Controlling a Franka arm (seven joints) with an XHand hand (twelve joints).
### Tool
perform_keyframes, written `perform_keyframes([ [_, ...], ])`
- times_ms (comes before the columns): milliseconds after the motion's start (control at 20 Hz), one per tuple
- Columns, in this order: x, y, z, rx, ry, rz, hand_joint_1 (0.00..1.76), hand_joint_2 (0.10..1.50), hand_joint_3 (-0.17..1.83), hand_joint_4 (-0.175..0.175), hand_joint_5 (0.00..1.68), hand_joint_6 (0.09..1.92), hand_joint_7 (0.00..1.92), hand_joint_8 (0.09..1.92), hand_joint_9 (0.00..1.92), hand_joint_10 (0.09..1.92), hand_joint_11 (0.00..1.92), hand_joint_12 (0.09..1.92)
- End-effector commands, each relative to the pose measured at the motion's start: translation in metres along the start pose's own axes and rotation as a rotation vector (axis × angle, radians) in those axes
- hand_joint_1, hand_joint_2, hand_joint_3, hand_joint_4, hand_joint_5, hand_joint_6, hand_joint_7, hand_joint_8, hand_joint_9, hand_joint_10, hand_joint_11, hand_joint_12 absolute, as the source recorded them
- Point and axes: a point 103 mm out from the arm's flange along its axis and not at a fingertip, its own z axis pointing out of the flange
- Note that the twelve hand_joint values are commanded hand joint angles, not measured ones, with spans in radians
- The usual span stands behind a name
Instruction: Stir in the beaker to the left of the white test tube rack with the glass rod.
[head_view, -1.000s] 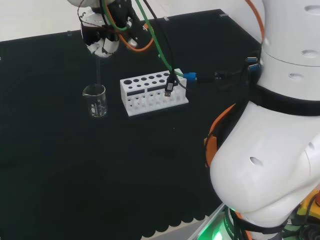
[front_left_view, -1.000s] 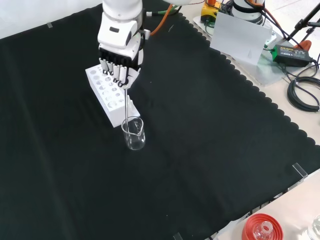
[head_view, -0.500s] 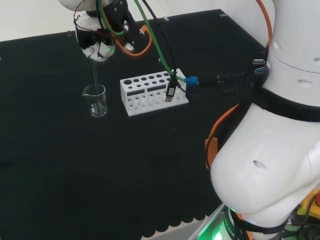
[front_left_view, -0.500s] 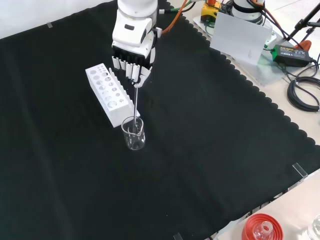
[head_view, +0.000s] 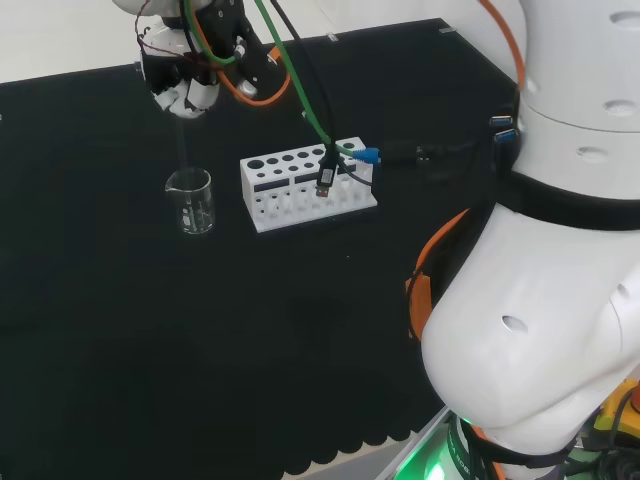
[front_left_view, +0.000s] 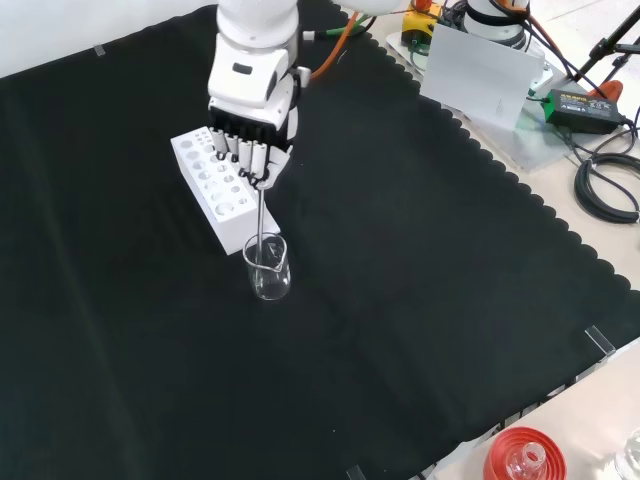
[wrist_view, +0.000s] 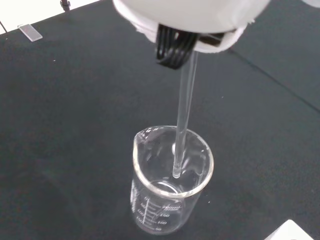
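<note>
One glass rod (wrist_view: 182, 120), pinched in the hand (front_left_view: 250, 135), already dips into the beaker (front_left_view: 267, 267) just beside the white rack (front_left_view: 215, 185), so stirring seems underway, though whether it holds liquid I cannot tell.

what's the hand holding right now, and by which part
The hand holds the glass rod by its upper end; the lower end hangs inside the beaker.

A clear glass beaker (front_left_view: 268, 267) with printed graduations is standing upright on the black cloth, just beside the end of the white test tube rack (front_left_view: 214, 187). A thin glass rod (wrist_view: 182, 131) is hanging nearly vertical, its lower tip dipping inside the beaker's mouth.
</note>
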Motion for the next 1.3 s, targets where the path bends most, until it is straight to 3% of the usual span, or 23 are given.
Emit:
perform_keyframes([
  [50, -0.027, 0.005, 0.01, 0.006, 0.009, -0.003, 1.33, 0.62, 0.75, -0.175, 1.2, 0.59, 1.34, 0.84, 1.71, 0.63, 1.62, 0.76],
  [350, -0.033, -0.017, 0.012, 0.02, 0.005, 0.028, 1.33, 0.62, 0.75, -0.175, 1.2, 0.59, 1.34, 0.84, 1.71, 0.63, 1.62, 0.76],
  [700, -0.011, -0.044, 0.006, 0.028, -0.006, 0.047, 1.33, 0.62, 0.75, -0.175, 1.2, 0.59, 1.34, 0.84, 1.71, 0.63, 1.62, 0.76],
  [1050, 0.006, -0.042, 0.005, 0.035, -0.008, 0.031, 1.33, 0.62, 0.75, -0.175, 1.2, 0.59, 1.34, 0.84, 1.71, 0.63, 1.62, 0.76],
  [1300, 0.005, -0.027, 0.011, 0.045, -0.001, 0.019, 1.33, 0.62, 0.75, -0.175, 1.2, 0.59, 1.34, 0.84, 1.71, 0.63, 1.61, 0.76],
])
